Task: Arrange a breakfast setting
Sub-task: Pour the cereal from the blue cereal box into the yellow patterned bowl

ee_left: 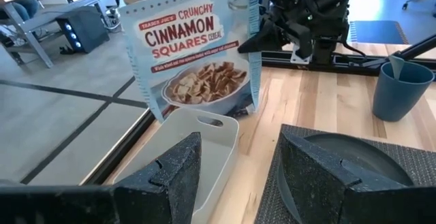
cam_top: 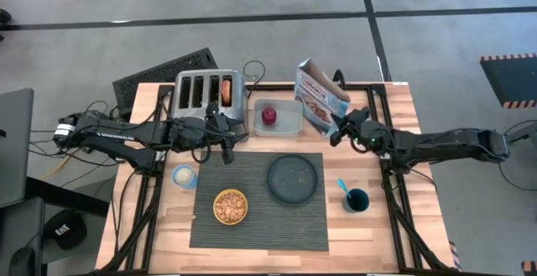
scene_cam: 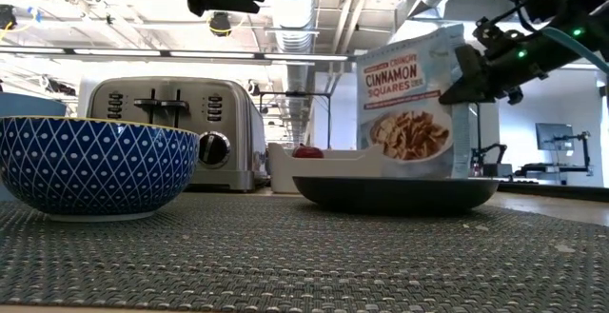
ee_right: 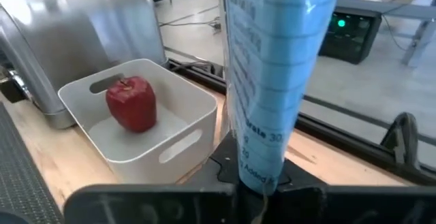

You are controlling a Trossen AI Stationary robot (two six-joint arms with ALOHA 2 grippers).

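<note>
I see the wooden counter with the dark ribbed placemat at its six o'clock edge. The steel toaster stands at eleven o'clock, a bagel in one slot. At one o'clock my right claw is clamped on the side edge of the cereal box, which stands tilted just beside the white bin; the red apple lies in that bin. My left claw hangs half-open, holding nothing, between toaster and placemat. On the placemat sit the dark plate and the bowl of cereal. The dark blue cup with the blue-handled spoon in it stands at four o'clock, a small cup at eight.
</note>
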